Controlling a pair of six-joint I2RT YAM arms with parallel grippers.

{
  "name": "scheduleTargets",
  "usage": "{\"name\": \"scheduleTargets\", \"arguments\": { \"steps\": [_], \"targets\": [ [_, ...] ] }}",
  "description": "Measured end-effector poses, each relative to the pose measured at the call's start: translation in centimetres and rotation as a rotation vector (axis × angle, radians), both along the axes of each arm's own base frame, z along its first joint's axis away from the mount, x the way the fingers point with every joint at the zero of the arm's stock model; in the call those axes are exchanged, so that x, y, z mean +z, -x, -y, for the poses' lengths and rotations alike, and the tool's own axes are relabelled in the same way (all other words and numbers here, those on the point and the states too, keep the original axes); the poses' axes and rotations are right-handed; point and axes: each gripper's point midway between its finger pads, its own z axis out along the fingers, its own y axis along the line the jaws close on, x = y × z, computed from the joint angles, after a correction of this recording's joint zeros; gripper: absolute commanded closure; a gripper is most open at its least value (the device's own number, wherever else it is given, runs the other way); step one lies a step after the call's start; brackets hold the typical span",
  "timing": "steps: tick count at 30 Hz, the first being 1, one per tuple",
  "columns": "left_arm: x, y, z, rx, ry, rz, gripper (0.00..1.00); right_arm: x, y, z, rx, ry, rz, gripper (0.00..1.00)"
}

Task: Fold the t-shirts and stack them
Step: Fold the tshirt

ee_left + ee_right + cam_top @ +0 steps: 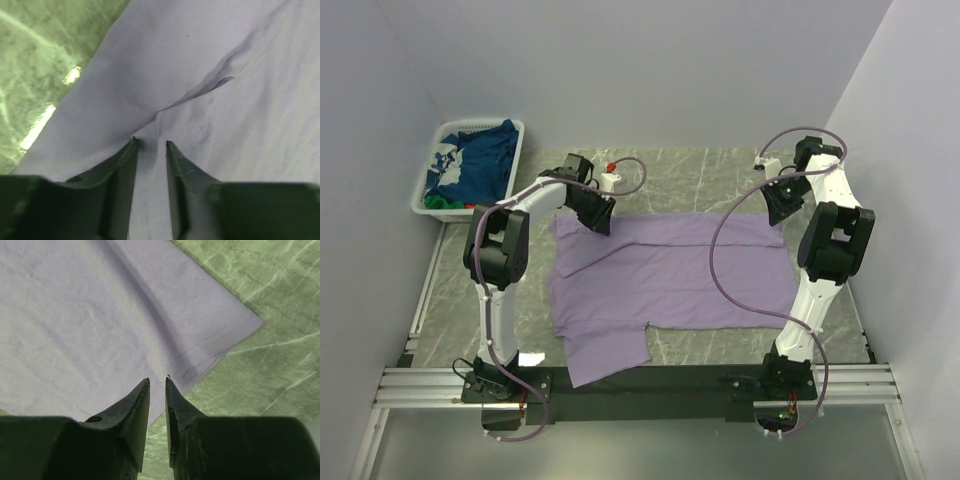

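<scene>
**A:** Which shirt are you on, and where is it?

**B:** The lavender t-shirt (660, 280). It lies spread on the table (720, 345) just beyond my bases, with one sleeve pointing back at the near edge. I take it that it is laid flat like this so a fold comes out straight.

**A:** And your claws?

**B:** My left is down near its far edge and my right is held above it, one near each corner, I judge so the edge can rise evenly. My left claw (150, 142) shows a narrow gap with a ridge of cloth running up into it. I cannot tell whether that ridge is pinched. My right claw (157, 380) is nearly together, above the hem by the corner. I cannot tell if cloth is nipped there either.

**A:** What about the others?

**B:** Far left, the white basket (430, 195) holds a navy t-shirt (485, 160) and something green (442, 203), waiting their turn. Nothing is stacked yet.
</scene>
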Motion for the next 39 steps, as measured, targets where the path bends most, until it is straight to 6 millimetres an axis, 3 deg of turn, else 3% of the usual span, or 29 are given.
{"name": "scheduleTargets", "arguments": {
  "steps": [3, 7, 10, 17, 21, 26, 28, 30, 31, 34, 39],
  "targets": [
    [0.0, 0.2, 0.5, -0.012, 0.002, 0.001, 0.76, 0.0, 0.0, 0.0, 0.000, 0.000, 0.000, 0.74],
    [0.0, 0.4, 0.8, -0.018, 0.004, -0.001, 0.94, 0.0, 0.0, 0.0, 0.000, 0.000, 0.000, 0.75],
    [0.0, 0.4, 0.8, -0.020, 0.003, 0.002, 0.99, 0.0, 0.0, 0.0, 0.000, 0.000, 0.000, 0.76],
    [0.2, 1.8, 0.6, -0.030, -0.001, 0.000, 0.99, 0.0, 0.0, 0.0, 0.000, 0.000, 0.000, 0.77],
    [2.4, 3.8, 0.9, -0.054, 0.014, 0.016, 0.99, 0.0, 0.0, 0.0, 0.000, -0.001, 0.000, 0.77],
    [5.1, 7.8, 2.9, -0.131, 0.052, 0.042, 0.99, 0.0, 0.0, 0.0, 0.001, -0.002, 0.000, 0.77],
    [5.0, 9.8, 3.8, -0.169, 0.057, 0.022, 0.95, 0.0, 0.0, -0.1, 0.001, -0.004, 0.000, 0.76],
    [3.8, 11.8, 4.4, -0.202, 0.049, -0.020, 0.74, 0.0, 0.0, -0.1, 0.001, -0.007, 0.001, 0.76],
    [3.2, 12.6, 4.5, -0.215, 0.042, -0.040, 0.71, 0.0, 0.0, -0.1, 0.001, -0.008, 0.001, 0.75],
    [1.6, 15.4, 4.3, -0.238, 0.017, -0.123, 0.66, 0.2, -0.1, -0.1, -0.002, -0.008, 0.003, 0.76],
    [1.7, 16.6, 3.8, -0.267, 0.013, -0.159, 0.58, 0.2, -0.8, 0.0, -0.007, -0.006, 0.014, 0.75]
  ]
}}
